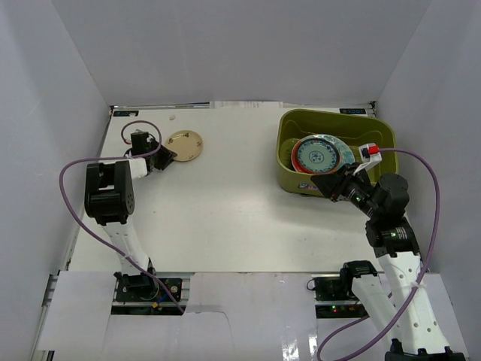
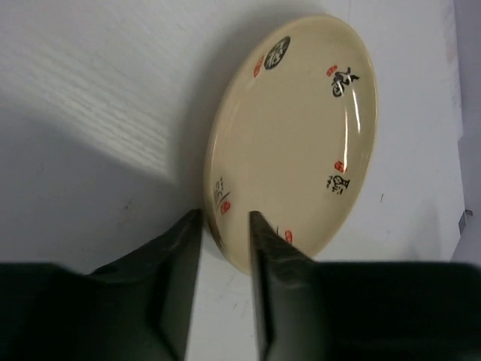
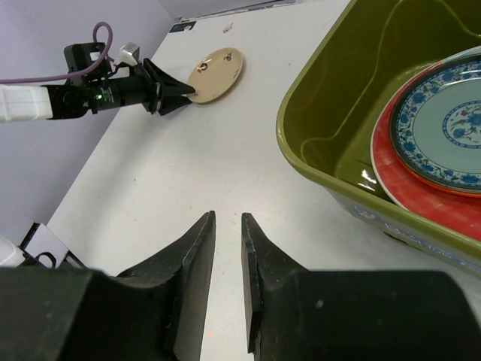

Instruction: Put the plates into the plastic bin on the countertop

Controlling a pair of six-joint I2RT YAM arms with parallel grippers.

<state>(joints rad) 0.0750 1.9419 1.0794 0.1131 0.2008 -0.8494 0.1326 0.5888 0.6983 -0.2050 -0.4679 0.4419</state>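
Note:
A tan plate [image 1: 185, 144] with small red and black marks lies on the white countertop [image 1: 225, 210] at the back left. My left gripper [image 1: 167, 156] is at its near-left rim. In the left wrist view the fingers [image 2: 264, 256] are closing on the plate [image 2: 293, 135] at its rim. The olive-green bin [image 1: 285, 150] stands at the back right. It holds a stack topped by a small teal patterned plate [image 1: 319, 156] on a red-rimmed one [image 3: 409, 192]. My right gripper [image 1: 326, 185] is empty just in front of the bin [image 3: 331, 98], jaws a narrow gap apart [image 3: 228, 216].
White walls close in the table on the left, back and right. Purple cables loop beside both arms [image 1: 71, 177]. The left arm [image 3: 98, 96] reaches along the left wall. The table's front edge lies by the arm bases.

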